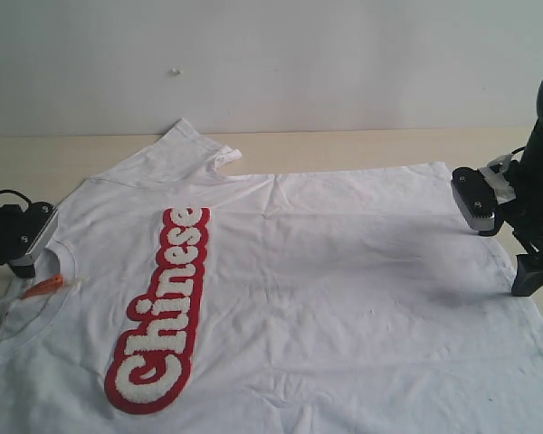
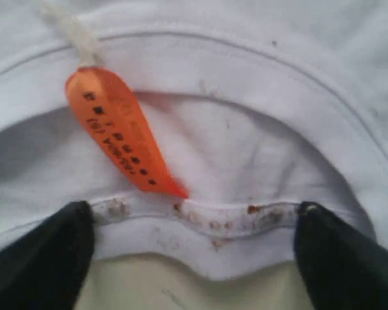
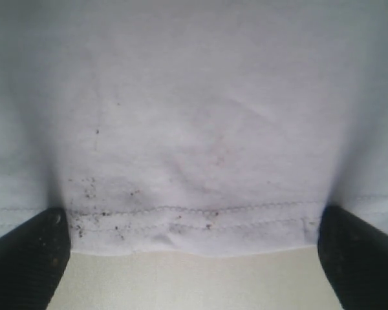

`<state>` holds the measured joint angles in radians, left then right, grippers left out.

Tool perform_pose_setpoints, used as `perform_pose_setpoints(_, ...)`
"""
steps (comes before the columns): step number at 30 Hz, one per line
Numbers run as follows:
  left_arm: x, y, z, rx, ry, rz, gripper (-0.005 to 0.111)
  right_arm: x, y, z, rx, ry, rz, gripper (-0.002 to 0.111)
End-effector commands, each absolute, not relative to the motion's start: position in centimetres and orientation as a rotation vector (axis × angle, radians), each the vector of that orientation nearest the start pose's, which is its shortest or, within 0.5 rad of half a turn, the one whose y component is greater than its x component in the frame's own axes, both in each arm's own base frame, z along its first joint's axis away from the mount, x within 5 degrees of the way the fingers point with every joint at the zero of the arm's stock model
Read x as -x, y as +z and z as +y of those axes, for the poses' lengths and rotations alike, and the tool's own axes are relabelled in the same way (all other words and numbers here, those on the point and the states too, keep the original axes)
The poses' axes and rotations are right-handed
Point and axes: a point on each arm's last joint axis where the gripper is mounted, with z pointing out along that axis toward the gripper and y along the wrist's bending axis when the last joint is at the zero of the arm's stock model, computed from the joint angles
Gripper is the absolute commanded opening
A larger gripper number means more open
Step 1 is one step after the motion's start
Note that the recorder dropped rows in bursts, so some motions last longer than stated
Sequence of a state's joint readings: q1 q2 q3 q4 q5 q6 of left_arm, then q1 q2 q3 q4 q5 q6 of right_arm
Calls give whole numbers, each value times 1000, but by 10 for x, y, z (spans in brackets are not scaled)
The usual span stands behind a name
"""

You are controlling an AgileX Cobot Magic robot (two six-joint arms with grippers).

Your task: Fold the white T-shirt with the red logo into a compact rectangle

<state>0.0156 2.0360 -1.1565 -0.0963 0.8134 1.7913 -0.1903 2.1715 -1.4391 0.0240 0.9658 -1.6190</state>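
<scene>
The white T-shirt (image 1: 344, 271) lies spread flat on the table, collar at the left and hem at the right. The red logo (image 1: 163, 307) runs along its chest, facing up. My left gripper (image 1: 4, 294) sits at the neck, open. In the left wrist view its fingers (image 2: 45, 258) straddle the ribbed collar (image 2: 200, 223), just below the orange neck tag (image 2: 119, 132). My right gripper (image 1: 529, 271) is at the shirt's right edge, open. Its fingers (image 3: 26, 258) stand on either side of the stitched hem (image 3: 194, 223).
The pale wooden table (image 1: 344, 145) shows beyond the shirt's far edge, with a white wall behind it. One sleeve (image 1: 185, 149) points toward the wall. Bare tabletop (image 3: 194, 278) lies just outside the hem and below the collar.
</scene>
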Motion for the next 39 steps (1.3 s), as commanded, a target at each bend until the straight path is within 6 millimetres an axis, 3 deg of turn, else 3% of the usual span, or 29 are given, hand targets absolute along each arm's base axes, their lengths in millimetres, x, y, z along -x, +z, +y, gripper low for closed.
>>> perform_pose_setpoints(1,-343,80,2,2306,157,-2100,18,-392,99,-74,2055,111,2410,105)
perform_pose_setpoints(2,-343,80,2,2287,164,-2113,0,-392,99,-74,2055,111,2410,105)
perform_pose_setpoints(39,-345,80,1,2285,146,-2157,1,-392,99,-74,2055,111,2410,105)
